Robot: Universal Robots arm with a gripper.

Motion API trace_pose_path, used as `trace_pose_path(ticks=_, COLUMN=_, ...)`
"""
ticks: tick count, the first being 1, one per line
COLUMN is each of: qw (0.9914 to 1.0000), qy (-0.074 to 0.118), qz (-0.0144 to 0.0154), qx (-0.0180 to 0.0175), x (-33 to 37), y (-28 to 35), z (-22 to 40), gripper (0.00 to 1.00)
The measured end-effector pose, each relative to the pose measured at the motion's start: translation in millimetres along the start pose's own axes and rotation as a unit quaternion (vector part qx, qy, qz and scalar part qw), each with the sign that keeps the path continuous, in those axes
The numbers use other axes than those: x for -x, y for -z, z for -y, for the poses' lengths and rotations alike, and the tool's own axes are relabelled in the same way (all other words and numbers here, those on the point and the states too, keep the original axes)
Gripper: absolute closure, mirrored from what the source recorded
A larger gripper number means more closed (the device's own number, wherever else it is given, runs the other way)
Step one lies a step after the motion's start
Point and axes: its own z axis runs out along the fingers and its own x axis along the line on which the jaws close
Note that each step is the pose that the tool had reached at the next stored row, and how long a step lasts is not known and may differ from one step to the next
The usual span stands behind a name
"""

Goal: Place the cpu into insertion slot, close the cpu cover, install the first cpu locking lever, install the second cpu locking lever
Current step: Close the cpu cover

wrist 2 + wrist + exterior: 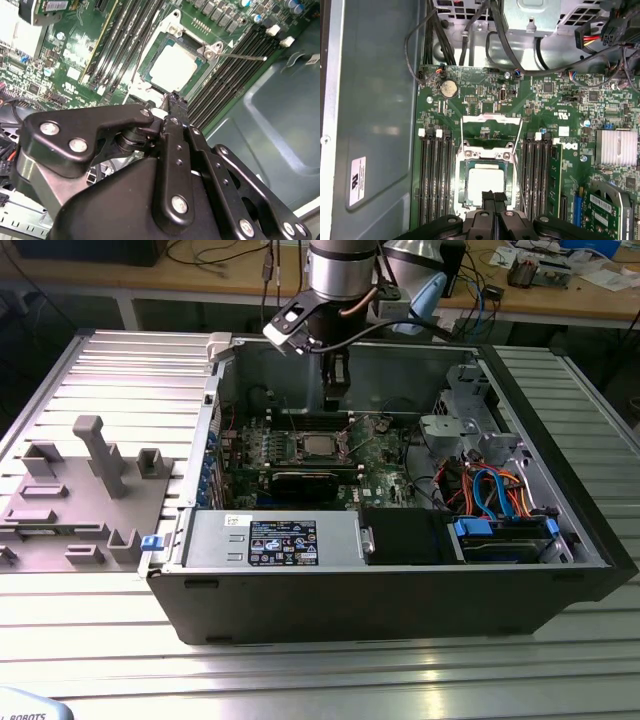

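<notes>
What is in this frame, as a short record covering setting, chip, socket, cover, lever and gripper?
setting: open black computer case on a ribbed metal table
chip: small flat silvery square cpu, lying in the socket
socket: square silvery-rimmed insertion slot amid green circuit board
cover: thin silvery windowed cpu cover, apparently raised, not over the chip
lever: thin wire locking lever, angled away from the socket, apparently unlatched
gripper: black gripper above the cpu, fingers together, holding nothing
</notes>
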Motion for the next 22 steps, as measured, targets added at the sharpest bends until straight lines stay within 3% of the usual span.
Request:
trace_pose_path(ticks=5, qw=1.0, qy=0.0, qz=-0.0001, qx=-0.0012, x=0.6, y=-0.3, z=-11.5, gripper=0.89)
trace_pose_path(ticks=17, qw=1.0, qy=0.0, qz=-0.0001, qx=-0.0023, x=1.2, y=-0.7, z=-26.6, gripper=0.89)
trace_pose_path(ticks=22, qw=1.0, qy=0.0, qz=-0.0001, qx=-0.0023, x=1.4, y=-0.9, z=-30.2, gripper=0.89)
